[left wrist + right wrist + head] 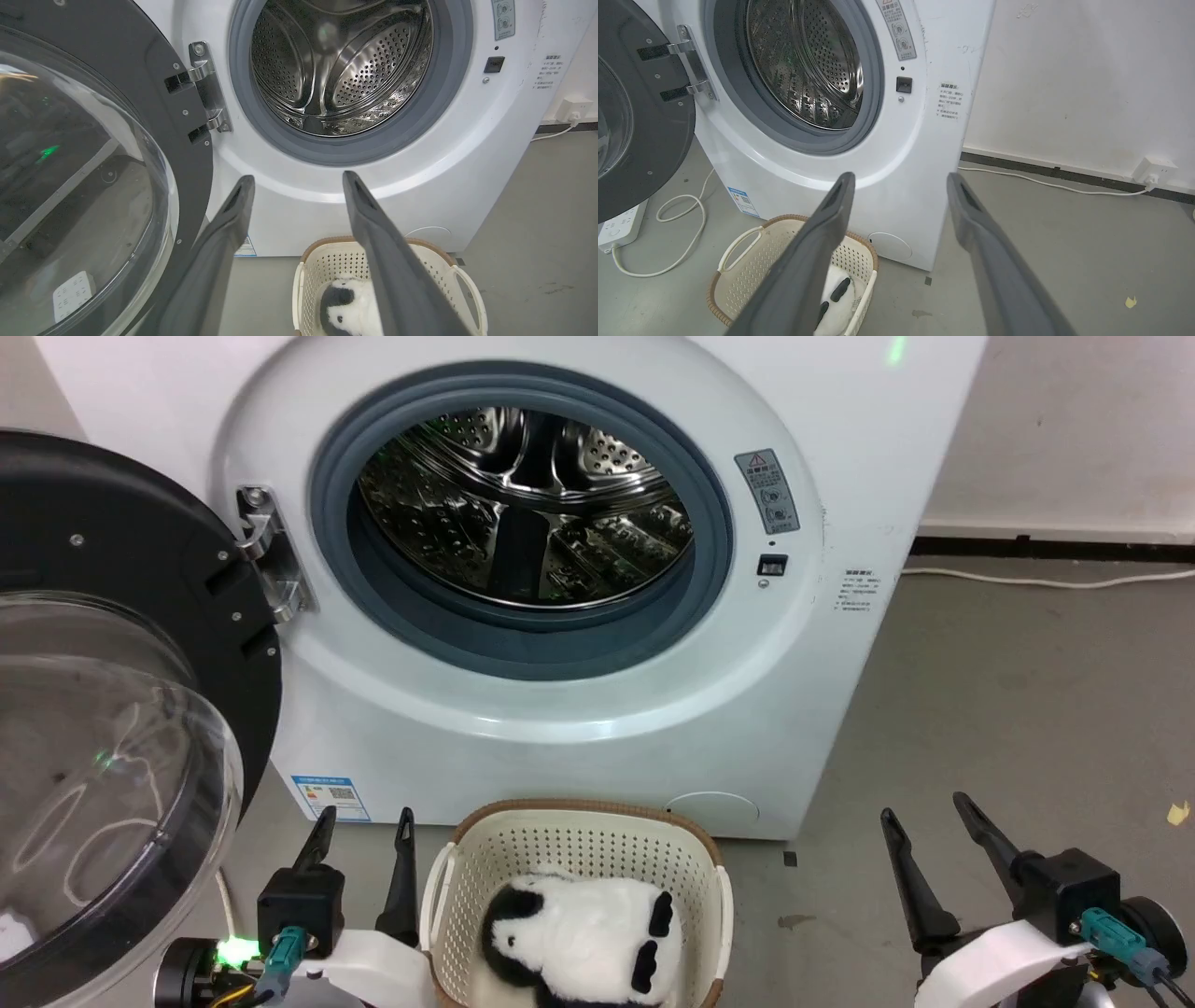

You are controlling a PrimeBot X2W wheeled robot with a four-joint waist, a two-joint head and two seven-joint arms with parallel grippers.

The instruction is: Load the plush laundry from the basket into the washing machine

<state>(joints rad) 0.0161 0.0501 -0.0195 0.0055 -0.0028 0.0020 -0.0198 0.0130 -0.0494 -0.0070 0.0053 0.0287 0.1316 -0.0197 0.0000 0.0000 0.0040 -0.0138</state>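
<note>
The plush laundry [579, 933] is being cradled at the near edge of the basket [579, 805], just before the open washing machine [579, 728], while the left gripper [366, 814] and right gripper [924, 807] are being held spread and empty on either side.

The left dark two-fingered gripper [366, 817] sits low, fingers pointing up and spread apart, gripping nothing. The right dark two-fingered gripper [922, 807] mirrors it on the other side, fingers parted, empty.
</note>
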